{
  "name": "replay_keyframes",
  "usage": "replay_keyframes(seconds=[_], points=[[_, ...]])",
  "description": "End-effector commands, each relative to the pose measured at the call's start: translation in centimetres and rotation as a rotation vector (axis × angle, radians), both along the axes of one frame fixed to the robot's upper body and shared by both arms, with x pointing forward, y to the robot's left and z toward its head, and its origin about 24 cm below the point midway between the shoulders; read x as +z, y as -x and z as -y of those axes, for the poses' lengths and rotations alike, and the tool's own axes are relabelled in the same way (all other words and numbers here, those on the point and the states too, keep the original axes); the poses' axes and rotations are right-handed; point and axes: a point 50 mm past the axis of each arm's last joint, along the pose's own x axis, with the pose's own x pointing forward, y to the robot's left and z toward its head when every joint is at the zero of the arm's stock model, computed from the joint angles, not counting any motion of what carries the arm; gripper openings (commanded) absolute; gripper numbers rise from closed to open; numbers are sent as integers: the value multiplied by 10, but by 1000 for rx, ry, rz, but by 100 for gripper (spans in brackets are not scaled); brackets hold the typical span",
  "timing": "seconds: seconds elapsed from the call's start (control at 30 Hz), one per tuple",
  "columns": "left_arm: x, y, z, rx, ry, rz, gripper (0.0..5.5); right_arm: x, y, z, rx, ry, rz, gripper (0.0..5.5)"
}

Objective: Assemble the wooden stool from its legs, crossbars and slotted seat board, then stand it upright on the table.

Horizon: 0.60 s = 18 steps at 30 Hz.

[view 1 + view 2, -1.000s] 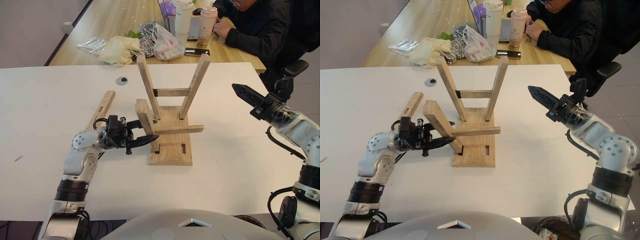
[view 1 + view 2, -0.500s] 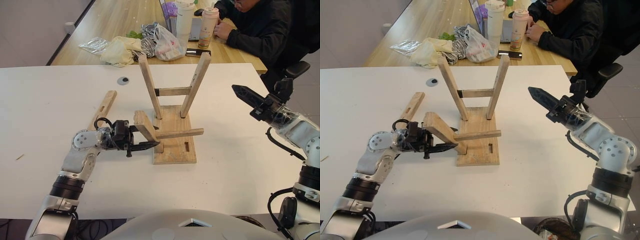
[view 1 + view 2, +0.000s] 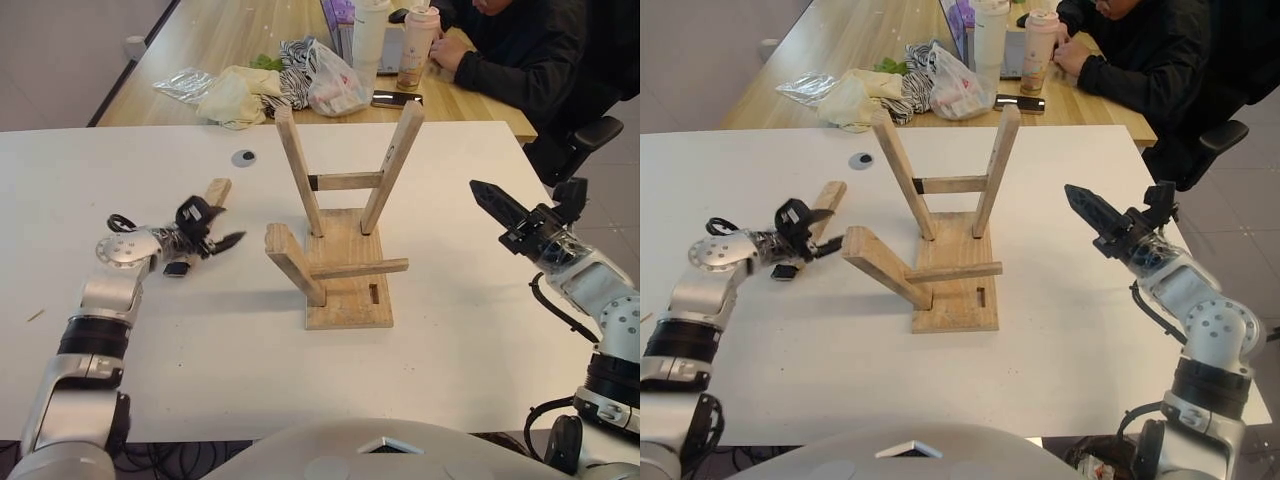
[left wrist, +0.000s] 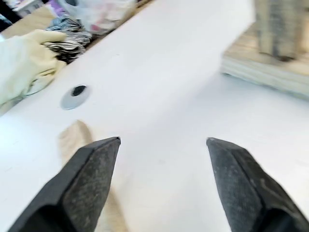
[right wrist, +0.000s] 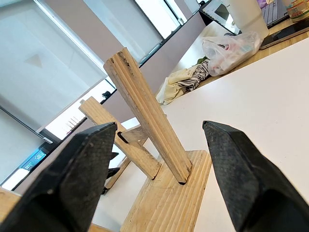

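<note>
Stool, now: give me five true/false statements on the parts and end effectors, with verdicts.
1. The seat board lies flat on the table. True.
2. A crossbar joins the two far legs. True.
3. The left end effector is shut on a leg. False: it is open and empty, beside the loose leg lying on the table.
4. The right end effector grips a far leg. False: it is open, holds nothing and sits off to the right of the seat board.
5. All four legs are fitted. False: the far legs and a third leg stand in the seat board, and the loose leg is not fitted.
</note>
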Motion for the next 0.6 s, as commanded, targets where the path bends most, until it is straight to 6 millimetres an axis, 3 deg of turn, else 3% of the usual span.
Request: replay_keyframes(seconds=[0.03,0.17,0.37,0.6], points=[[-11,-2,-18,174,24,-33,327,1,-2,-5,2,-3,11,327],[-21,2,-34,312,46,-95,327,0,-2,-4,1,-3,4,327],[-36,9,-38,369,61,-263,327,-1,-1,-3,-7,-2,0,327],[-40,12,-41,410,63,-345,223,-2,-1,-4,-16,-3,-5,327]])
